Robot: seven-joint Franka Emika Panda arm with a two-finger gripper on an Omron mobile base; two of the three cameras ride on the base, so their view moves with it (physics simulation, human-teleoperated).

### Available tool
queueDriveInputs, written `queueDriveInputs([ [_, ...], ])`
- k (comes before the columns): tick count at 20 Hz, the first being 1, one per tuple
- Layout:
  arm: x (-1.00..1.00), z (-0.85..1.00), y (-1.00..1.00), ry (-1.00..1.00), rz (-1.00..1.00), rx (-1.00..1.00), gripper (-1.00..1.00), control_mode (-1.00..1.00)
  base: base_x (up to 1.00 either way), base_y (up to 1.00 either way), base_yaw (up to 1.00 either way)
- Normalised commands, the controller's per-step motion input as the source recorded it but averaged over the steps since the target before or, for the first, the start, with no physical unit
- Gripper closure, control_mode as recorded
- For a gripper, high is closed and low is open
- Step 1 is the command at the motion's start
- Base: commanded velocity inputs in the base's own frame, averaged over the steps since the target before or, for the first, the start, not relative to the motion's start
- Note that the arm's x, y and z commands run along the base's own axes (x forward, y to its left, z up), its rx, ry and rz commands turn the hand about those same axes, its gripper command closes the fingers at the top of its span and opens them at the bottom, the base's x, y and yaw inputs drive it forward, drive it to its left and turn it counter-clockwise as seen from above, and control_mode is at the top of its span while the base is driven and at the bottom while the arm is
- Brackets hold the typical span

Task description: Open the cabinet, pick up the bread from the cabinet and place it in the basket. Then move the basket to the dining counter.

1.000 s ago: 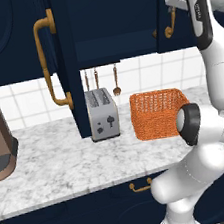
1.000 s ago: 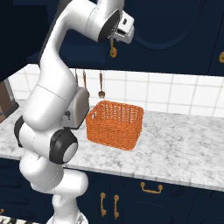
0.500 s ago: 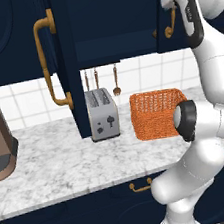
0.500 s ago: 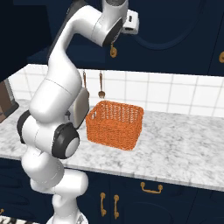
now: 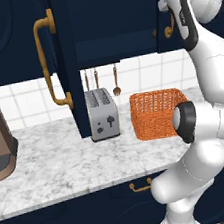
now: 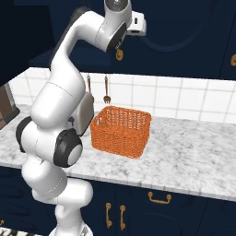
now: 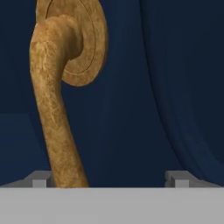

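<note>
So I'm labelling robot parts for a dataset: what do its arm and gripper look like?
The arm is glossy white with rounded, tube-like segments and dark grey bands and caps at the joints. The gripper ends in two small, square, grey finger tips. No cables are visible.

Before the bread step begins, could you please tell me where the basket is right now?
The basket sits on the marble worktop, just right of the toaster in both base views, below the navy wall cabinet.
</note>
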Motion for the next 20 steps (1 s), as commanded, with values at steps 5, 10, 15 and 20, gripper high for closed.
queueDriveInputs([
  [5,0.02,-0.03,0.29,0.0,-0.07,0.0,-1.0,-1.0,0.0,0.0,0.0],
  [10,0.01,0.0,0.08,0.0,-0.01,0.0,-1.0,-1.0,0.0,0.0,0.0],
  [15,0.1,-0.07,0.06,-0.05,0.0,0.0,-1.0,-1.0,0.0,0.0,0.0],
  [20,0.1,-0.13,0.33,0.0,0.0,0.0,1.0,-1.0,0.0,0.0,0.0],
])
